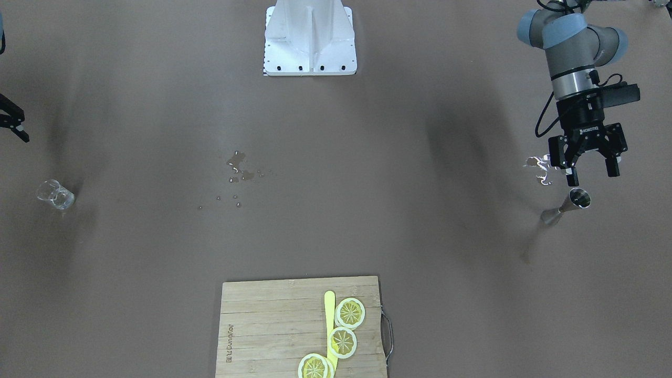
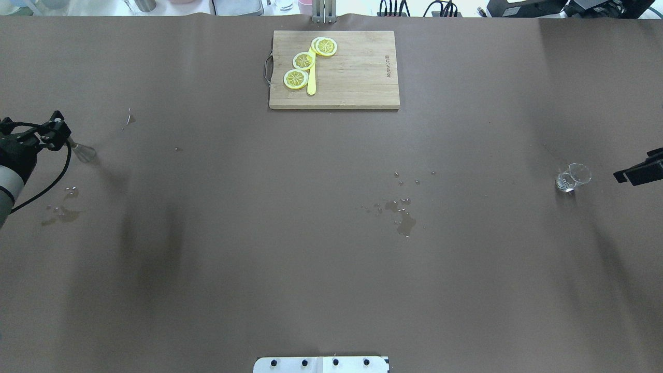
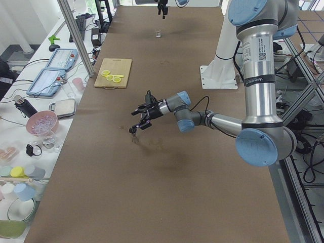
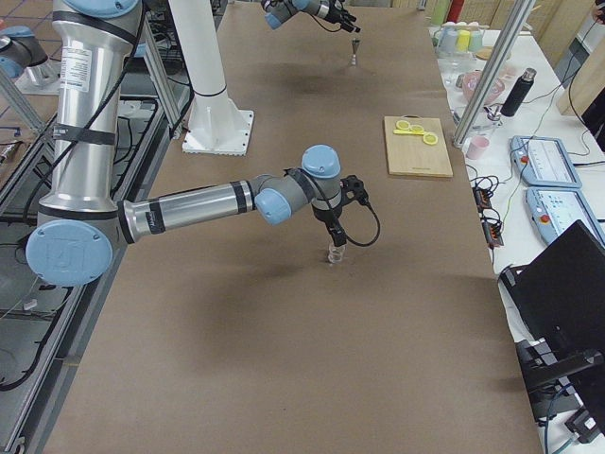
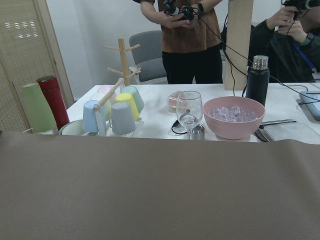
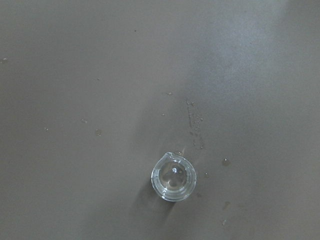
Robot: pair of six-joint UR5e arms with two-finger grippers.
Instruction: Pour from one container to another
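Left gripper (image 1: 592,176) hangs jaws apart just over jigger (image 1: 567,206), well left of board (image 1: 273,325), glass (image 1: 55,194) well right by right gripper (image 2: 629,174) (jaws: open); centre on waist, close gently, keep upright.

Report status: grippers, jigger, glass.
Left gripper open, just above the jigger, not gripping. Right gripper near the glass, jaws open. Jigger and glass far apart, only spilled drops between.

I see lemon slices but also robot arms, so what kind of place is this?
Probably a robotics lab staged as a drinks bar: a robot arm over a table, a steel jigger and a clear glass, a cutting board with lemon slices.
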